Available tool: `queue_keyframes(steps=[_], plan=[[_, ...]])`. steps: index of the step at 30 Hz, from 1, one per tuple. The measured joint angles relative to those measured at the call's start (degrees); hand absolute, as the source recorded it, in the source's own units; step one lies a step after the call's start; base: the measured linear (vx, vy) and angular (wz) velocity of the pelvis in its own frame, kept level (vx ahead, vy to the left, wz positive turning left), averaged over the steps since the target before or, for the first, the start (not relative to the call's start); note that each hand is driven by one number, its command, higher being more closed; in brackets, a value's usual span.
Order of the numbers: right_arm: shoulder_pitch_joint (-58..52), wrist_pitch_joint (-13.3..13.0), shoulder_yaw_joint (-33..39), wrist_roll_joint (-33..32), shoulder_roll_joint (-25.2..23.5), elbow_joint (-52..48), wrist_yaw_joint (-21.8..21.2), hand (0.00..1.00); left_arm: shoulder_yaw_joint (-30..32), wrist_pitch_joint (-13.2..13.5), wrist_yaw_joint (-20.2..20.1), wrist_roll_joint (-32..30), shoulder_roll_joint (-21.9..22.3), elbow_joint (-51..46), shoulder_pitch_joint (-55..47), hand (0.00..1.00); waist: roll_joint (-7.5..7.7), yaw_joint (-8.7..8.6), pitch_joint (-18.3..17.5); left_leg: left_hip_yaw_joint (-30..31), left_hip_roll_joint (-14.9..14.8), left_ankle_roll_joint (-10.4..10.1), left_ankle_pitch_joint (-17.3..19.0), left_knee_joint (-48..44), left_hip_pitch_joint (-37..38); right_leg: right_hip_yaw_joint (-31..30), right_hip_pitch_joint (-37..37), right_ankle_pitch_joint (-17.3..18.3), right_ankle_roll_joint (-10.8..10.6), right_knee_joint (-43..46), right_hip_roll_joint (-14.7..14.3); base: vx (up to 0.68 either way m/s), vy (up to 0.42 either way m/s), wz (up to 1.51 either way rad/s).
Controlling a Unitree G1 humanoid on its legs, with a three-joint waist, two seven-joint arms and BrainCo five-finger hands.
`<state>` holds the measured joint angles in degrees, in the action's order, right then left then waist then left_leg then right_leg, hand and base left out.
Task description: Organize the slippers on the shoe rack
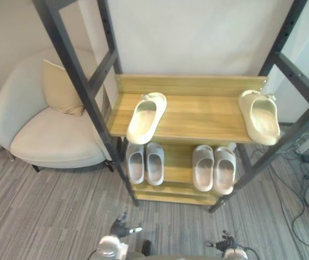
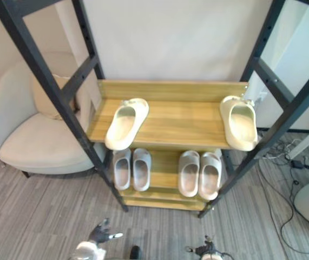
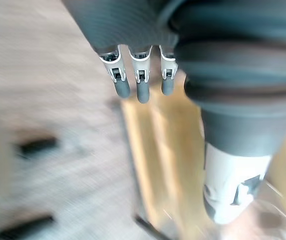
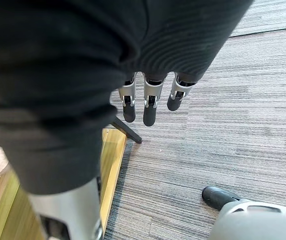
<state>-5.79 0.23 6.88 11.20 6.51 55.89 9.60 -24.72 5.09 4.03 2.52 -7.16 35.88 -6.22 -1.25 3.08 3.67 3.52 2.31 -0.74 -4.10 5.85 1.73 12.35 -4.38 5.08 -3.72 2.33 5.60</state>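
A shoe rack [image 1: 78, 76] is seen ahead, built of black square-section metal posts with slanted braces and fitted with three shelves of pale, grained wood. The upper shelf [image 1: 197, 116] is backed by a low wooden lip. Two cream slippers of smooth moulded foam, thick-soled and rounded, are laid on it well apart. The left cream slipper [image 1: 146, 117] is set at a slant near the shelf's left end, and the right cream slipper [image 1: 261, 116] is placed at the right end. The near end of each reaches just past the front edge. On the middle shelf [image 1: 178, 165] two pairs of matte, pale grey slippers are lined up lengthwise: the left grey pair [image 1: 136, 164] and the right grey pair [image 1: 203, 168]. Within each pair the two slippers are set close side by side. The left hand [image 3: 141, 82] is seen low over the floor [image 1: 46, 211], a surface of narrow grey streaks, with its fingers straight, close together and empty. The right hand [image 4: 150, 100] is hung over the same floor before the rack, fingers straight, side by side, with nothing grasped. A rounded, off-white upholstered armchair [image 1: 46, 141] with a beige cushion [image 1: 62, 89] is placed just left of the rack.
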Motion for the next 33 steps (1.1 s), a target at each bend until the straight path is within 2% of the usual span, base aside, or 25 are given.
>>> queue_keyframes(steps=[3,6,11,17,22,23,24,30,31,33], plan=[[0.0,-0.2,0.3,0.0,0.1,0.1,0.0,0.00,-3.8,0.9,-1.9,1.6,-0.1,-5.2,0.0,0.00,-0.29,-0.32,-0.2,0.2,0.0,0.3,-0.2,0.0,0.4,0.2,-0.7,0.0,0.0,-0.4,-0.1,0.01,-0.013,0.04],[-0.1,-0.7,0.3,0.0,0.4,0.1,0.0,0.00,-9.4,1.8,-3.4,5.2,-0.4,-12.4,0.7,0.00,-1.26,-0.44,-0.8,0.4,-0.1,0.3,-0.2,0.0,0.5,0.4,-0.9,0.2,0.2,-0.6,-0.2,0.00,-0.008,0.01],[0.0,-1.3,-0.3,0.0,0.6,0.1,0.0,0.00,-13.7,2.1,-4.3,8.9,-0.6,-17.6,4.1,0.00,-1.59,-0.92,-1.0,0.7,-0.2,0.3,-0.2,0.0,0.7,0.7,-1.3,0.3,0.3,-0.8,-0.3,0.01,-0.015,0.04],[0.2,-1.4,-1.6,0.0,0.9,-0.1,0.1,0.00,-15.3,3.0,-2.7,11.8,-0.6,-24.7,9.8,0.00,-1.61,-1.59,-1.0,0.5,-0.5,0.2,-0.1,0.0,0.8,0.5,-1.4,0.4,0.5,-0.8,-0.6,0.00,-0.008,-0.02],[0.7,-1.3,-3.5,0.0,1.4,-0.3,0.3,0.00,-15.1,3.7,0.5,15.8,-0.9,-29.5,14.1,0.00,-1.63,-2.59,-1.0,0.0,-0.7,0.0,0.1,0.0,1.0,0.0,-1.4,0.3,0.6,-1.0,-0.8,0.00,-0.011,-0.05],[0.8,-1.3,-3.9,0.0,1.4,-0.3,0.4,0.00,-15.0,3.8,1.2,15.9,-1.1,-30.5,15.1,0.00,-1.63,-2.67,-1.0,-0.2,-0.7,-0.1,0.2,0.0,1.0,-0.1,-1.4,0.2,0.7,-1.1,-0.9,0.01,-0.039,-0.16],[1.0,-1.2,-5.3,0.0,2.3,-0.3,0.4,0.00,-8.9,5.2,5.6,16.2,-1.2,-35.7,21.7,0.00,-1.89,-3.00,-1.2,-0.9,-1.0,-0.2,0.4,0.0,1.0,-0.7,-1.5,-0.3,1.0,-2.1,-1.2,0.01,-0.039,-0.16],[1.3,-1.2,-5.4,0.0,2.3,-0.5,0.4,0.00,-7.6,5.7,6.1,16.2,-1.6,-37.0,22.4,0.00,-1.81,-3.20,-1.3,-0.8,-0.9,-0.2,0.4,0.0,0.9,-0.8,-1.7,-0.8,1.0,-2.5,-1.2,0.00,-0.009,-0.03],[1.3,-1.2,-5.4,0.0,2.4,-0.5,0.2,0.00,-2.3,5.7,7.4,16.2,-2.7,-37.1,26.8,0.00,-1.85,-3.20,-1.3,-1.1,-1.0,-0.2,0.4,0.0,0.9,-1.1,-1.6,-0.8,0.9,-2.5,-1.2,-0.05,-0.009,-0.08],[1.2,-0.9,-5.3,-0.1,2.5,-0.5,0.0,0.00,3.2,6.0,9.4,15.9,-4.5,-36.8,31.1,0.00,-1.85,-3.24,-1.4,-1.2,-1.0,-0.2,0.4,0.0,1.1,-1.3,-1.7,-0.9,0.9,-2.5,-1.2,-0.05,-0.011,-0.06]])
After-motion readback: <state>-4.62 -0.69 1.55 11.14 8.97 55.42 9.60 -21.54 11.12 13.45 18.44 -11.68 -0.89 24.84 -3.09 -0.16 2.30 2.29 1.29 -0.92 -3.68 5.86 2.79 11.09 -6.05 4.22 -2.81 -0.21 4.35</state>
